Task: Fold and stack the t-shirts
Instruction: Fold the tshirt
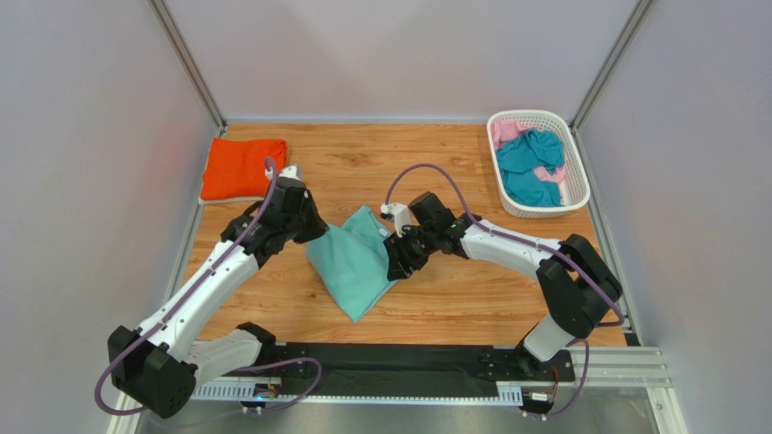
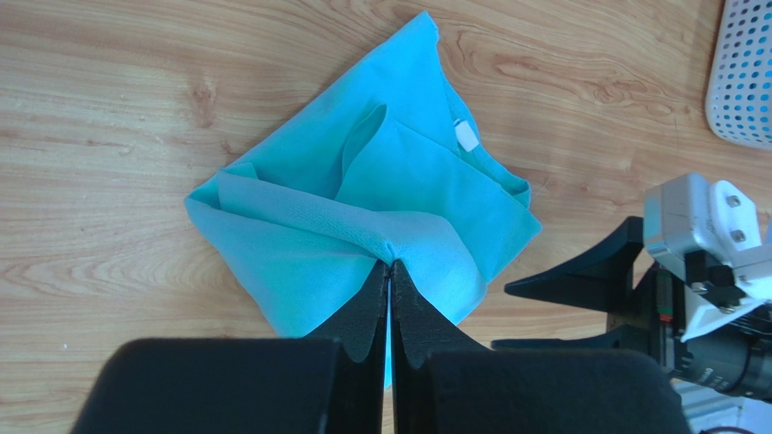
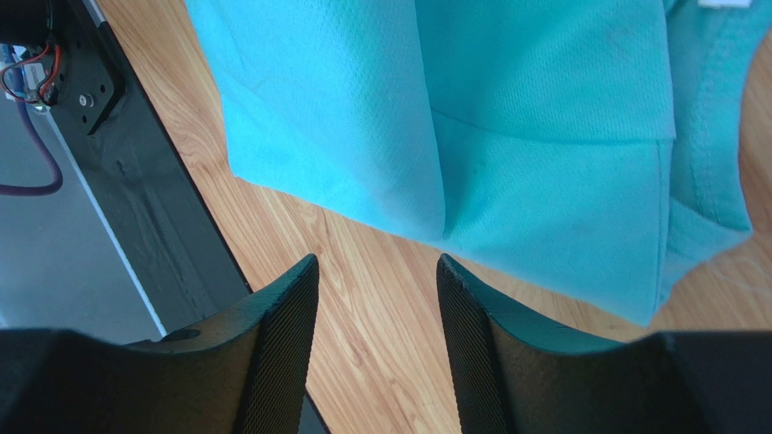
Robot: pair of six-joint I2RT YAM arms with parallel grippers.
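Pressed together close under the left wrist camera, the jaws of my left gripper (image 2: pixel 390 264) clamp a bunched fold of the mint-green t-shirt (image 2: pixel 399 181), whose creases run into the pinch. From where I sit at the controls, the shirt lies partly folded and rumpled in the middle of the wooden desk (image 1: pixel 362 158), between the two arms, with a small white label (image 2: pixel 467 136) showing near its far edge. The jaws of my right gripper (image 3: pixel 376 262) stand apart over bare wood, just beside the shirt's near hem, with nothing between them. At the far left corner of the desk an orange t-shirt (image 1: pixel 243 167) lies folded flat, well apart from the mint one. At the far right a white slotted basket (image 1: pixel 580 194) holds a crumpled teal t-shirt (image 1: pixel 530 167) and a pink t-shirt (image 1: pixel 506 131).
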